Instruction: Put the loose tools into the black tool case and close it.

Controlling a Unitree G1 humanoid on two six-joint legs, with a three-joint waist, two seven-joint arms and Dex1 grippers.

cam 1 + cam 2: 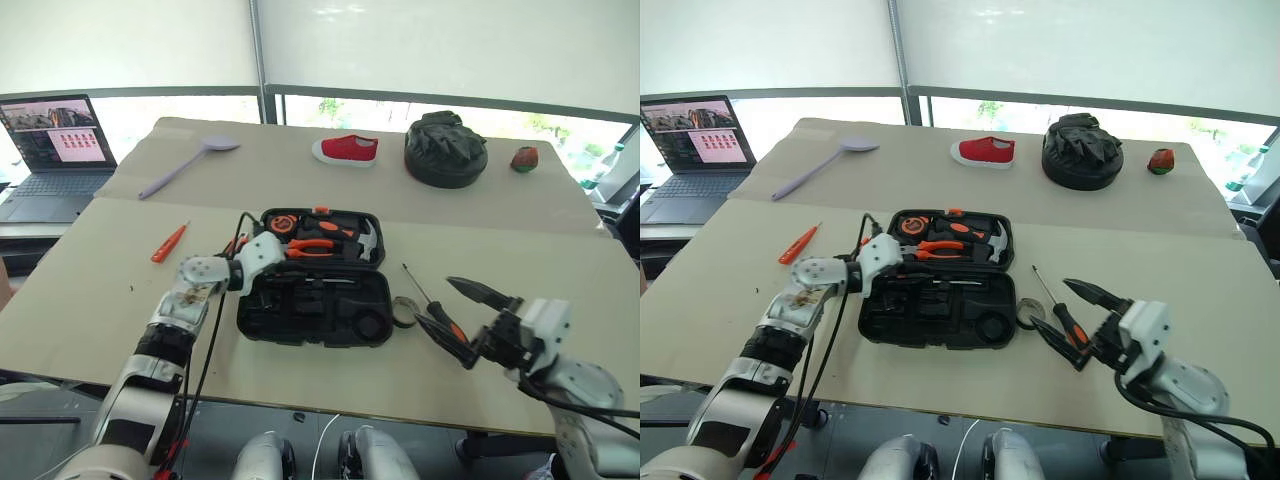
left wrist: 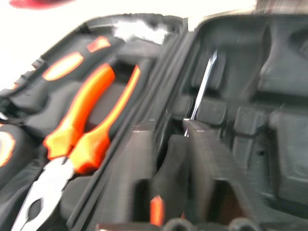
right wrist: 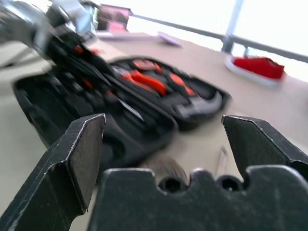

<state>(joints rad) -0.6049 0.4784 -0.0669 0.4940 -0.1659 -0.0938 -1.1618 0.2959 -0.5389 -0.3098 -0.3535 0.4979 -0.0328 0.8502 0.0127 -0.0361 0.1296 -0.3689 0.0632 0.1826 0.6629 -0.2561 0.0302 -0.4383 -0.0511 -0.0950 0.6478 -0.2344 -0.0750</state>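
Right gripper (image 1: 458, 322): jaws spread wide and empty, held above the near right part of the table (image 1: 560, 290), pointing toward the case.
Left gripper (image 1: 243, 268): placed over the left end of the open case, at the hinge line; in the left wrist view a steel shaft (image 2: 201, 94) is seen lying in a slot just past the fingers. Whether the jaws are parted or closed cannot be told.
Black tool case (image 1: 315, 300): lying open and flat at the table's middle; pliers (image 1: 312, 248) are seated in the far half, and the near half's slots are mostly unfilled.
Black-handled screwdriver (image 1: 432, 306): loose, on the table just right of the case, directly beneath the right gripper's fingers. Its long axis runs diagonally, tip toward the far left, handle toward the near right. The right arm is judged by far the nearer.
Grey tape roll (image 1: 403, 312): between the case's right edge and that screwdriver, close to both; a descending finger could be fouled by it.
Orange screwdriver (image 1: 168, 243): loose, well left of the case, on the left arm's side.
Lilac spoon (image 1: 185, 165): far left, apart.
Red shoe (image 1: 346, 150): far edge, no obstruction.
Round black bag (image 1: 445, 150): far right, no obstruction.
Laptop (image 1: 52, 150): off the table's left.
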